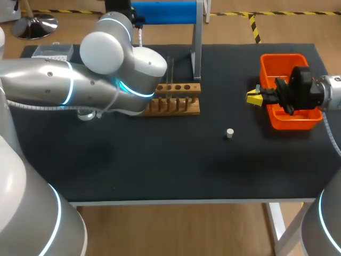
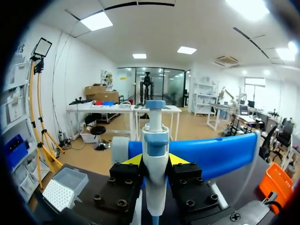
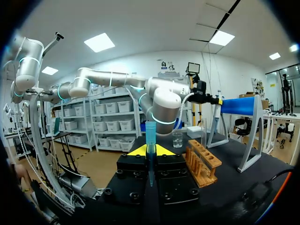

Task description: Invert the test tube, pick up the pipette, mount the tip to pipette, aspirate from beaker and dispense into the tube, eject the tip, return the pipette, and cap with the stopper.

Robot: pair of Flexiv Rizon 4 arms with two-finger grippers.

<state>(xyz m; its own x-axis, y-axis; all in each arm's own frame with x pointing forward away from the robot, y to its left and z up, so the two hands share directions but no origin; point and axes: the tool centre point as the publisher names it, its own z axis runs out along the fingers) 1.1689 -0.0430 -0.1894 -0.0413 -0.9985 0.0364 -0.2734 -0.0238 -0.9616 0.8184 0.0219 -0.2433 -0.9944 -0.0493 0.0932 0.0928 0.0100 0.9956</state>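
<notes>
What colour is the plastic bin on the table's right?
The rectangular plastic bin is orange, clearest in the head view.

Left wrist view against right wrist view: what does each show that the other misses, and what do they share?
Only the left wrist view clearly shows the pipette, upright and clamped between the left gripper's fingers. Only the right wrist view shows the pipette tip held in the right gripper, with the wooden rack beside it and the beaker ahead. Both show the blue holder on its stand and the black table.
</notes>
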